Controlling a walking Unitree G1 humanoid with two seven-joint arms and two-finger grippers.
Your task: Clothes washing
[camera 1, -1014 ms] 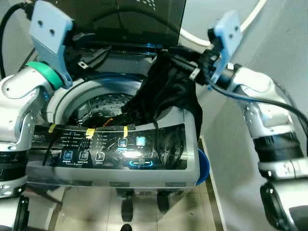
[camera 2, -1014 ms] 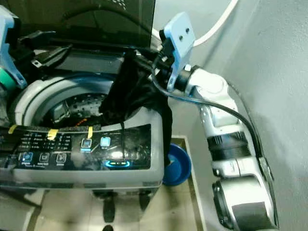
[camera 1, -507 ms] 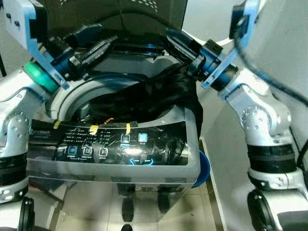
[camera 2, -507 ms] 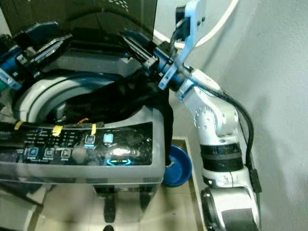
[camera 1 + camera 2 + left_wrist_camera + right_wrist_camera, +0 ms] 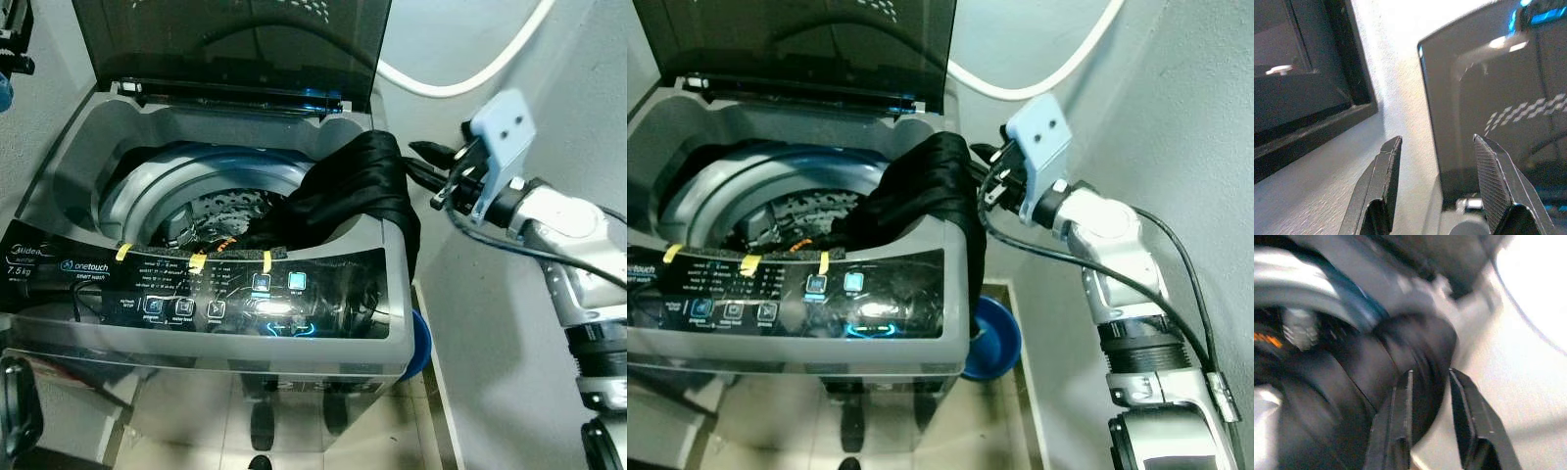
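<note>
Grey walls close in on a tiled floor (image 5: 392, 431), and a white hose (image 5: 460, 83) curves across the upper right of the left eye frame. Filling most of that frame is the washer (image 5: 59, 186), its dark lid (image 5: 235, 44) raised at the top. A black garment (image 5: 343, 191) lies over the right rim of the drum (image 5: 167, 191), part inside, part hanging down the outer right side, where its end is cut off behind the machine's corner. Under the lit panel (image 5: 245, 299), lower right, a blue basin (image 5: 419, 343) peeps out, mostly hidden.

In the right eye frame my right gripper (image 5: 980, 164) sits right of centre, just beside the garment's top fold; the fingertips are dark against dark cloth, so whether they touch it is hard to make out there.

In the left wrist frame my left gripper (image 5: 1437, 156) points at a pale wall with the lid's edge on the right; its fingers (image 5: 1383, 169) stand apart, released, with nothing between them.

The right wrist frame is blurred. My right fingers (image 5: 1398, 421) stand a little apart at the bottom centre, holding nothing, with the garment bulging beyond them.
</note>
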